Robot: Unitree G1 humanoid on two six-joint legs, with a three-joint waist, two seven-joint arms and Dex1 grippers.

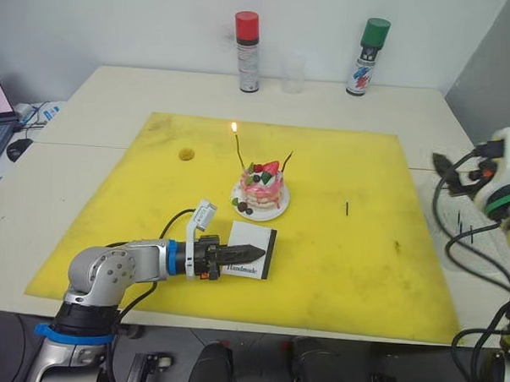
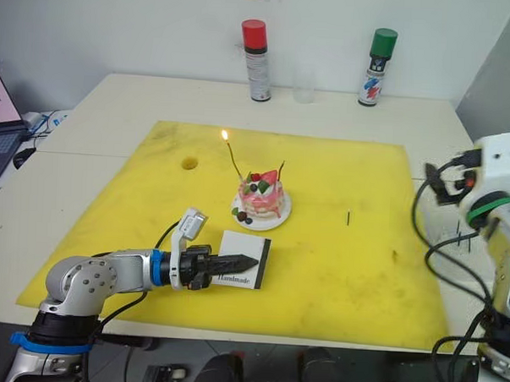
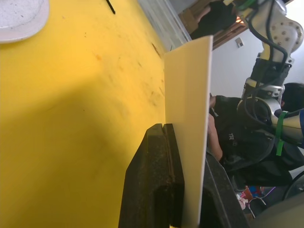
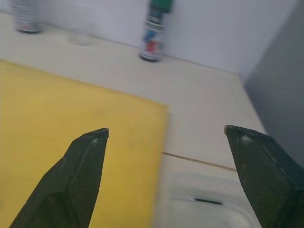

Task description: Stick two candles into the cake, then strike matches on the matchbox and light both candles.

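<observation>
At lower left of the head view the left gripper (image 1: 250,253) is clamped on the matchbox (image 1: 252,251), holding it just above the yellow mat (image 1: 345,271). At frame centre both candles stand in the cake (image 1: 262,186): the yellowish candle (image 1: 238,150) burns, while the dark candle (image 1: 288,161) looks unlit, so I judge one lighting remains. At right, a match (image 1: 347,209) lies on the mat, and the right gripper (image 4: 164,135) hangs spread and empty above the table edge.

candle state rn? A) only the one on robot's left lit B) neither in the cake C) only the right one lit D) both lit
A: both candles stand in the cake, but a flame tops only the left candle; the right candle ends dark, with no flame.
</observation>
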